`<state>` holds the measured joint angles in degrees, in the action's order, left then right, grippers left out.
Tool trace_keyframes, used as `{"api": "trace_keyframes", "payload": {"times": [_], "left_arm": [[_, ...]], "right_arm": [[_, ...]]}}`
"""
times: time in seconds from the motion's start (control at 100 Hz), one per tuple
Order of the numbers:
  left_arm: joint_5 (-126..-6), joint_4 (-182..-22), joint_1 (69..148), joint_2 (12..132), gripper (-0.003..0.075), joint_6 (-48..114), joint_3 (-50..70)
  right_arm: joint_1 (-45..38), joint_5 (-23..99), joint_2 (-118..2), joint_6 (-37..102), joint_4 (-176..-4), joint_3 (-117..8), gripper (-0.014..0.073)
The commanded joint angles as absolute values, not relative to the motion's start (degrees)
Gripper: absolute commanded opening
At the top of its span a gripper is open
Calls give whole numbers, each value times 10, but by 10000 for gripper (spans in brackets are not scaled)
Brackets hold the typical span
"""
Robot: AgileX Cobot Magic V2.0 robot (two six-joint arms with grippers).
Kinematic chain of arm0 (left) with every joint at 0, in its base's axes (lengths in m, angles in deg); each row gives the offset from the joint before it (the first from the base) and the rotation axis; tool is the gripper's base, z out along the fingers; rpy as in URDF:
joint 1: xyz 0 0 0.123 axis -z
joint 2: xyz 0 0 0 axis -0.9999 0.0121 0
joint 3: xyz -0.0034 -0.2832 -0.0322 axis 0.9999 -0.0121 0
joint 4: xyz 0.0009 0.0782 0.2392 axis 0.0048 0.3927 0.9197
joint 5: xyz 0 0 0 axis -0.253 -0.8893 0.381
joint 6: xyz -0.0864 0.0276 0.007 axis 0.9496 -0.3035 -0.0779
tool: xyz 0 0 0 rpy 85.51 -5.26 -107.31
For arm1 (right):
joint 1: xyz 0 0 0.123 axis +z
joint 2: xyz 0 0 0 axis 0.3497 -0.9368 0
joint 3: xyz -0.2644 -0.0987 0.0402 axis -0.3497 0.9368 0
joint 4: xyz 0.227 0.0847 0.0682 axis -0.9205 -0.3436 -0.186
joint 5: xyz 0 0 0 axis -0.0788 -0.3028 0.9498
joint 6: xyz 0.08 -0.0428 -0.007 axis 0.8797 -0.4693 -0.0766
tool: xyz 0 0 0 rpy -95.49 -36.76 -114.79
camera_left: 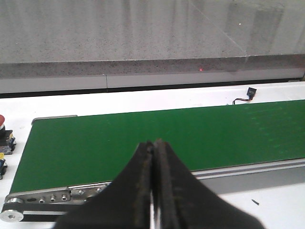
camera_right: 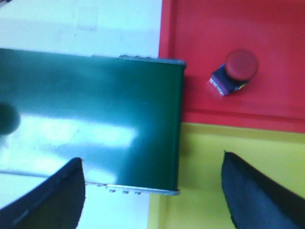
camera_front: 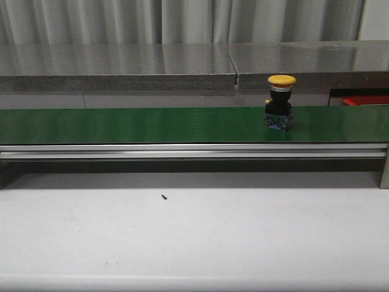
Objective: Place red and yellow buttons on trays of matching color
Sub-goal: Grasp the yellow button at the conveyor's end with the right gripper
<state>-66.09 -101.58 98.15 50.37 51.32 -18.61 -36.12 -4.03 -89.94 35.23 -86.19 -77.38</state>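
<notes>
In the front view, a yellow button [camera_front: 281, 102] stands upright on the green belt [camera_front: 152, 125], toward the right side. Its yellow cap sits on top of a dark body with a bluish base. No arm or claw shows in this view. In front of the belt runs a metal rail [camera_front: 182, 151], and nearer still lies a pale table [camera_front: 194, 237] with a tiny dark speck [camera_front: 164, 196] on it. Behind the belt is a grey steel counter [camera_front: 182, 64] with a seam in it, and grey curtains hang at the back. A sliver of red tray [camera_front: 364, 100] shows at the far right, beyond the belt.

In the left wrist view, the left claw [camera_left: 153, 191] has its two dark fingers pressed together with nothing between them, over the near edge of the belt [camera_left: 167, 138]. The belt is bare here. At the picture's edge, past the belt's end, parts of more buttons [camera_left: 5, 138] show, one with a red cap. A small black connector [camera_left: 249, 92] with a wire lies on the white surface beyond the belt.

In the right wrist view, the right claw [camera_right: 152, 191] is spread wide and holds nothing, its fingers straddling the belt's end [camera_right: 95, 129] and a yellow tray [camera_right: 209, 171]. A red button [camera_right: 236, 71] stands upright in the red tray [camera_right: 267, 28], well apart from the fingers. The red tray adjoins the yellow one.
</notes>
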Motion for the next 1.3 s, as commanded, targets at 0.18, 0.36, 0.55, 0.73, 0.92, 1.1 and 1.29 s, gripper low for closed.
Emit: {"api": "trace_keyframes", "payload": {"times": [0.18,0.36,0.55,0.73,0.92,1.1,1.29], "left_arm": [[-703,-1025,985,502,-19,515,-171],[-703,-1025,985,502,-19,515,-171],[-703,-1025,985,502,-19,515,-171],[-703,-1025,985,502,-19,515,-171],[-703,-1025,985,502,-19,515,-171],[-703,-1025,985,502,-19,515,-171],[-703,-1025,985,502,-19,515,-171]], "right_arm": [[-307,20,-814,337,-872,-632,584],[-247,82,-815,317,-873,-579,584],[-217,135,-823,317,-886,-576,584],[-214,147,-858,310,-920,-601,584],[-214,133,-912,305,-922,-658,584],[-214,132,-951,305,-922,-697,584],[-214,137,-982,305,-922,-724,582]]}}
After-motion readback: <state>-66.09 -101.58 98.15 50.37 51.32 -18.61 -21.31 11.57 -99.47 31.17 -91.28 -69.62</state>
